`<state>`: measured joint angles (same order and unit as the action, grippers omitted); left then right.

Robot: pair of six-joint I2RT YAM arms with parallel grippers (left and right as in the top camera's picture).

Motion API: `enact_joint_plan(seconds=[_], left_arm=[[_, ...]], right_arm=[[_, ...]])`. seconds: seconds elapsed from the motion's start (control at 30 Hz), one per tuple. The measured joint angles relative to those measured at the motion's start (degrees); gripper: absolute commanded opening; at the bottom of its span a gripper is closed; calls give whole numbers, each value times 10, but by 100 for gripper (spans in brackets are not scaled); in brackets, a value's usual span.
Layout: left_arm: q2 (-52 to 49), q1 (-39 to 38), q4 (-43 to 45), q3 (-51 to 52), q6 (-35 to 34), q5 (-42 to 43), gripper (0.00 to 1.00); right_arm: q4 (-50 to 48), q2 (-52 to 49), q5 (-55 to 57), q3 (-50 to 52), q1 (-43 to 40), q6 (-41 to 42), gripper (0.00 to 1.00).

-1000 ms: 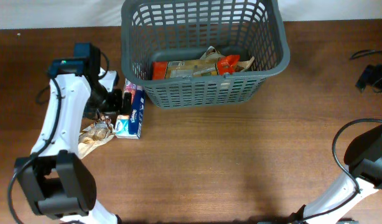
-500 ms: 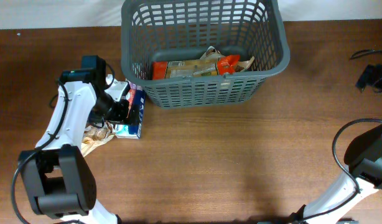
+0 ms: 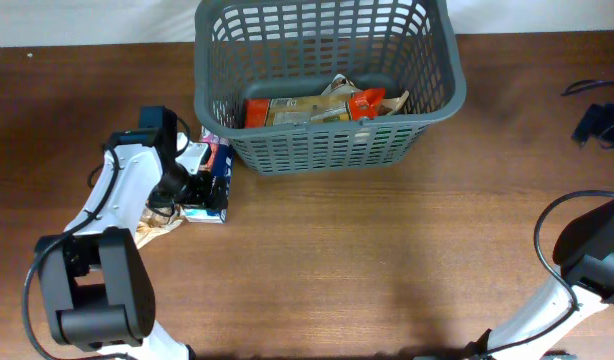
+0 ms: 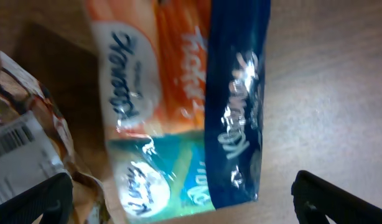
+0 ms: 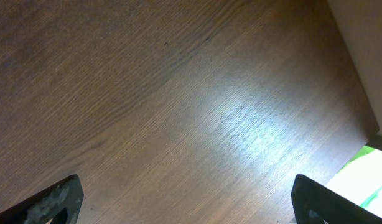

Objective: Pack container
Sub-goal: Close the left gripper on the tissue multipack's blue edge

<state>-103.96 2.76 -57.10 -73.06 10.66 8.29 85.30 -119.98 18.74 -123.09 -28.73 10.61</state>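
Left claw [image 4: 178, 202] is hanging released over a tissue pack [image 4: 197, 106], its jaws standing wide and grasping nothing. Its dark fingertips [image 4: 35, 199] are showing at the bottom corners of the wrist view, with the pack's teal end lying between them. Whether they are touching the pack cannot be told. The pack is lying flat on the counter [image 3: 337, 260], showing glossy blue, orange and teal panels with white script. A crinkled snack bag [image 4: 23, 137] is lying just beside it, on the side away from the basket, its barcode facing up. From overhead, the left arm is reaching in from the counter's near-left corner, and the claw is covering the pack's left part. The basket [image 3: 437, 100] is sitting at the far middle of the counter, its near-left corner just beside the pack. Several packets [image 3: 317, 105] are lying on its bottom, one of them with a red-orange top. Right claw [image 5: 191, 202] is also hanging released, jaws wide and holding nothing, over bare wood close to the counter's edge, well apart from the basket. A black cable [image 3: 587, 95] is trailing along the far right of the counter.
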Motion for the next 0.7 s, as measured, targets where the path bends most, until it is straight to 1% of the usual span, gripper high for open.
enact_joint_plan(seconds=[0.23,0.33,0.5,0.7], left_arm=[[0,-40,22,0,-8,-4,99],[0,-59,26,0,-28,-14,99],[0,-63,35,0,-58,-28,99],[0,-63,36,0,-71,-45,99]], right_arm=[[0,0,0,0,0,0,99],[0,0,0,0,0,0,99],[0,0,0,0,0,0,99],[0,0,0,0,0,0,99]])
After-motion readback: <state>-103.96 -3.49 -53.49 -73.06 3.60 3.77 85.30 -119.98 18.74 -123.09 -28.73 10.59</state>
